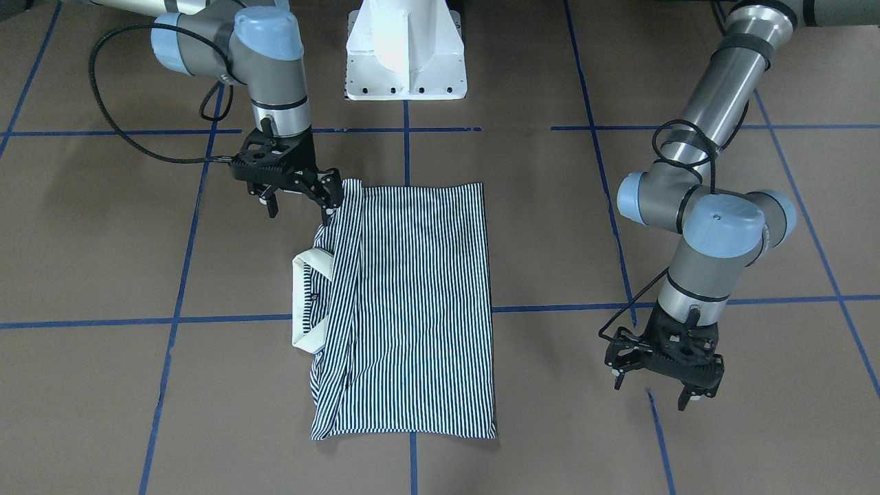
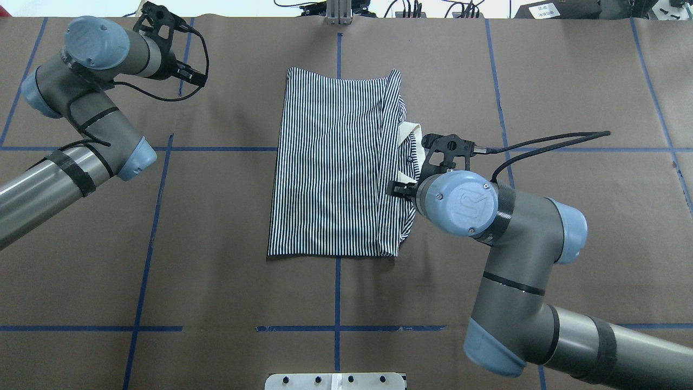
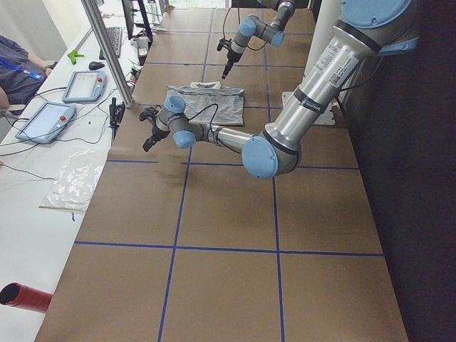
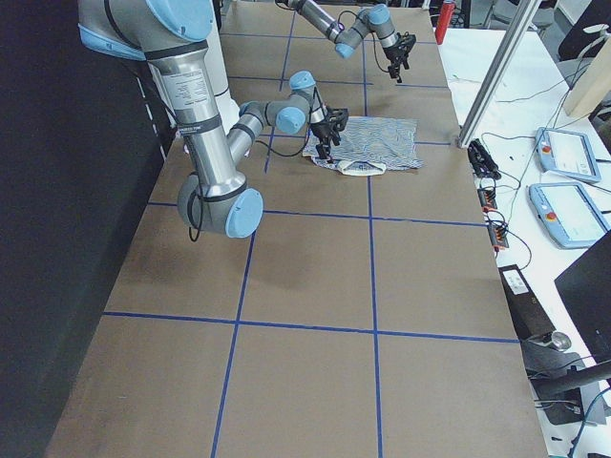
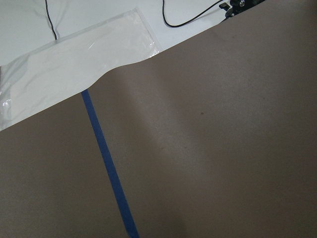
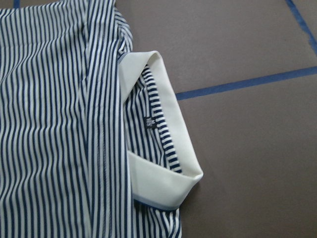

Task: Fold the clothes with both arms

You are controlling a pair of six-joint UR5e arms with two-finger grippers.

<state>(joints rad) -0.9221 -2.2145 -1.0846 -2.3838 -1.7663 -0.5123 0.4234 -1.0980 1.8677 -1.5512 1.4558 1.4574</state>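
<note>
Nearest the base, the right arm's black two-finger gripper (image 1: 299,206) hangs at the closest corner of the thin-striped navy-and-white polo shirt (image 1: 412,302), fingers spread, pinching nothing; the shirt lies flat on the brown paper-covered table (image 1: 103,240), sides tucked into a soft, lightly rumpled rectangle, plain cream collar (image 1: 300,302) jutting from its right-hand edge; roughly half done, I'd say, end-to-end folding left; farthest out, the left black gripper (image 1: 650,395) hovers, fingers spread, well apart.

Six views around one table (image 2: 216,271)
Overhead and front cameras look steeply down from opposite sides, both framing the striped shirt (image 1: 412,289); side cameras sight along the table from either end; wrist cameras sit close
</note>
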